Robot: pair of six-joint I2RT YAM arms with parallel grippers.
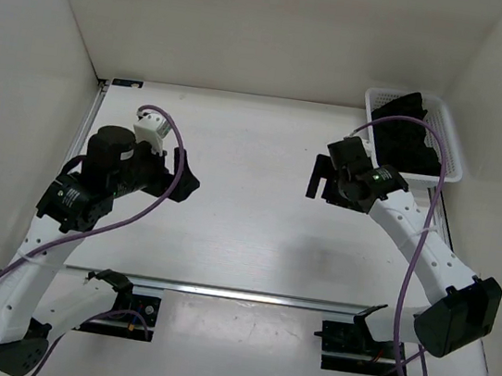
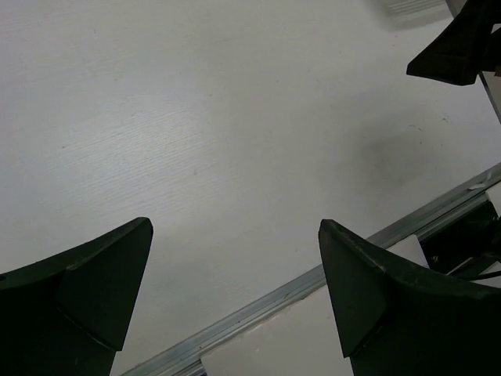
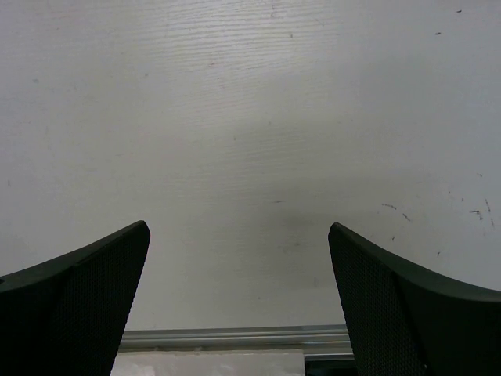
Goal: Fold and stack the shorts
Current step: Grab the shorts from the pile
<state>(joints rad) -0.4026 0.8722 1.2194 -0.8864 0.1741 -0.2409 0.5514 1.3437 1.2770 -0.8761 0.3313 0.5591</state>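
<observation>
The black shorts [image 1: 410, 136] lie bunched inside the white mesh basket [image 1: 455, 161] at the back right of the table in the top view. My right gripper [image 1: 320, 176] hangs open and empty over the table, left of the basket. In the right wrist view its gripper [image 3: 239, 235] shows only bare table between the fingers. My left gripper [image 1: 187, 177] is open and empty over the left middle of the table. In the left wrist view its gripper [image 2: 235, 231] also frames bare table, and the right gripper's finger [image 2: 458, 47] shows at the top right.
White walls close the table at the back and both sides. A metal rail [image 1: 245, 294] runs across the near edge, also seen in the left wrist view [image 2: 313, 278] and the right wrist view [image 3: 235, 338]. Purple cables [image 1: 413, 267] trail along both arms.
</observation>
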